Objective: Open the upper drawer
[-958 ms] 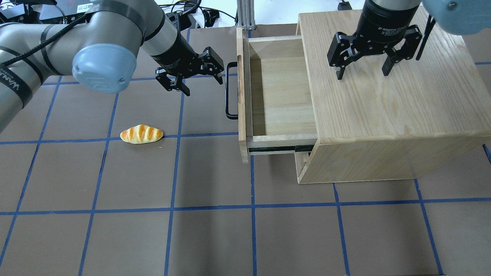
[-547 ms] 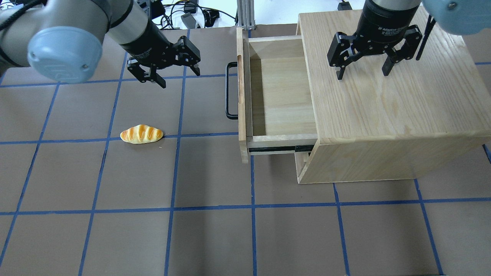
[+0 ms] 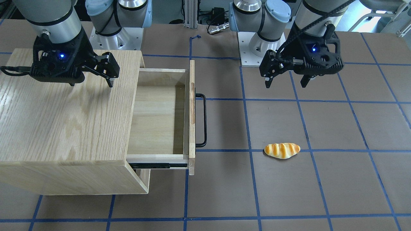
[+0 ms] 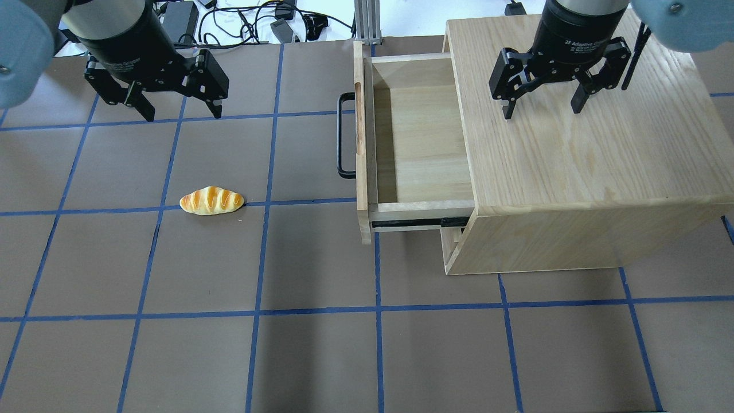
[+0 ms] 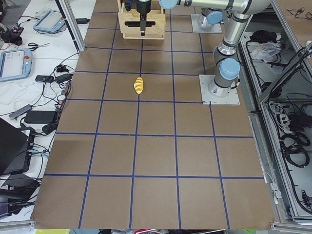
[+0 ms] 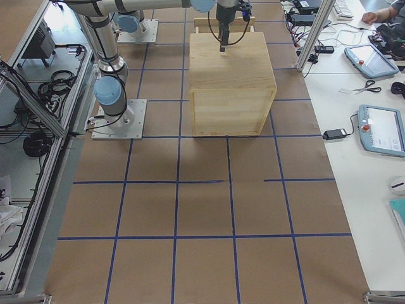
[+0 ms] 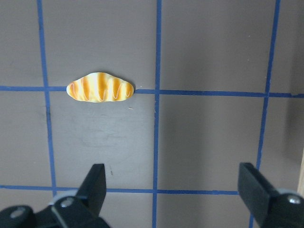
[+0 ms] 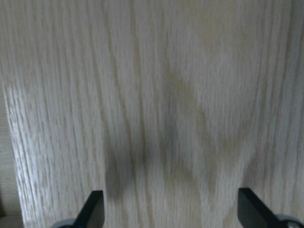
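The upper drawer (image 4: 421, 132) stands pulled far out of the oak cabinet (image 4: 573, 160), and its inside is bare. Its front panel (image 4: 360, 143) carries a black bar handle (image 4: 342, 135) and a slot notch. In the front-facing view the drawer (image 3: 157, 118) and handle (image 3: 202, 120) show the same. My left gripper (image 4: 182, 113) is open and empty above the mat, well left of the handle; it also shows in the front-facing view (image 3: 285, 84). My right gripper (image 4: 542, 110) is open and empty just above the cabinet top.
A toy bread roll (image 4: 211, 201) lies on the brown mat left of the drawer; it shows above the left gripper's fingers in the left wrist view (image 7: 100, 87). Cables and devices lie beyond the table's far edge. The robot bases (image 3: 257, 48) stand behind.
My left gripper has drawn back leftward from beside the drawer handle and turned to point down, still open. The drawer, bread roll and right gripper have not moved.
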